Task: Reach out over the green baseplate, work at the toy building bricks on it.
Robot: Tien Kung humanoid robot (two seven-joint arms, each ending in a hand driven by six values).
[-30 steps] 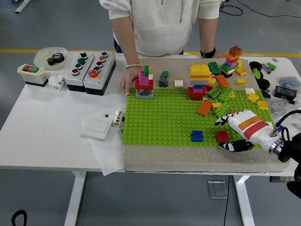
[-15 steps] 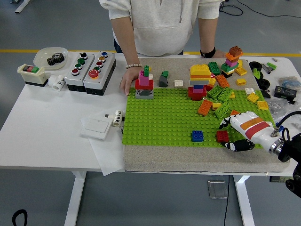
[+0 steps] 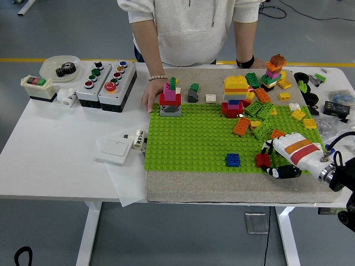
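A: Item one, green baseplate point(image 3: 194, 138)?
B: Flat on a grey cloth mat point(image 3: 222, 185) toward the right of the white bench point(image 3: 55, 144). Loose bricks heaped at its far right corner.

A: Robot hand?
B: Right robot hand point(image 3: 280, 158) only, white with an orange stripe, entering from the right over the baseplate's near right corner. Fingers curled around a red brick point(image 3: 262, 160), touching it; I cannot tell if it is lifted off the studs.

A: Neighbouring bricks?
B: Blue brick point(image 3: 233, 159) just left of the red one, apart from it. Orange brick point(image 3: 242, 126) farther back. Yellow-topped stack point(image 3: 235, 94) at the far edge; red and pink tower point(image 3: 170, 100) at the far left corner.

A: Person?
B: Standing at the far side; one hand point(image 3: 151, 94) resting on the bench beside that tower.

A: Off the mat?
B: Two button boxes point(image 3: 105, 83) and a white bowl point(image 3: 58, 66), far left.
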